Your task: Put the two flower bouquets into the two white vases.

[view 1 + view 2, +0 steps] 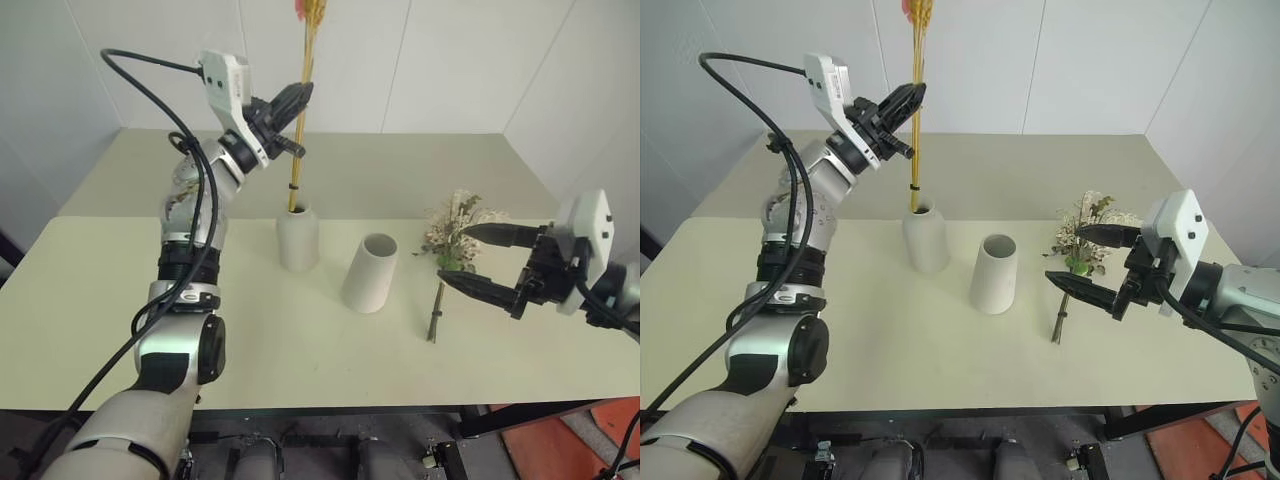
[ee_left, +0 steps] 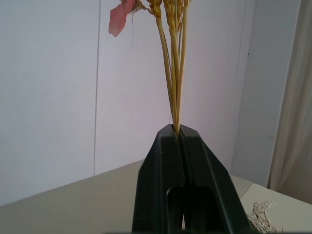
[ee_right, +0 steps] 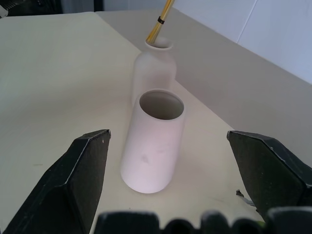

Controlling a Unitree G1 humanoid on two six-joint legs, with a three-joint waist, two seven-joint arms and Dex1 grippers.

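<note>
My left gripper point(image 1: 297, 100) is shut on the thin yellow-orange bouquet point(image 1: 301, 120), held high and nearly upright. The stalks' lower ends sit in the neck of the bottle-shaped white vase point(image 1: 298, 238). In the left wrist view the stalks point(image 2: 174, 73) rise from between the closed fingers, with a red bloom point(image 2: 118, 17) at their upper end. The tapered white vase point(image 1: 370, 272) stands empty just right of the bottle vase. The bushier bouquet point(image 1: 455, 235) lies on the table to the right. My right gripper point(image 1: 480, 260) hovers open beside it, fingers spread wide, facing the tapered vase point(image 3: 152, 146).
The pale green table point(image 1: 100, 300) runs to its front edge near me. A second table surface point(image 1: 400, 165) lies behind, against white walls. Cables hang along my left arm.
</note>
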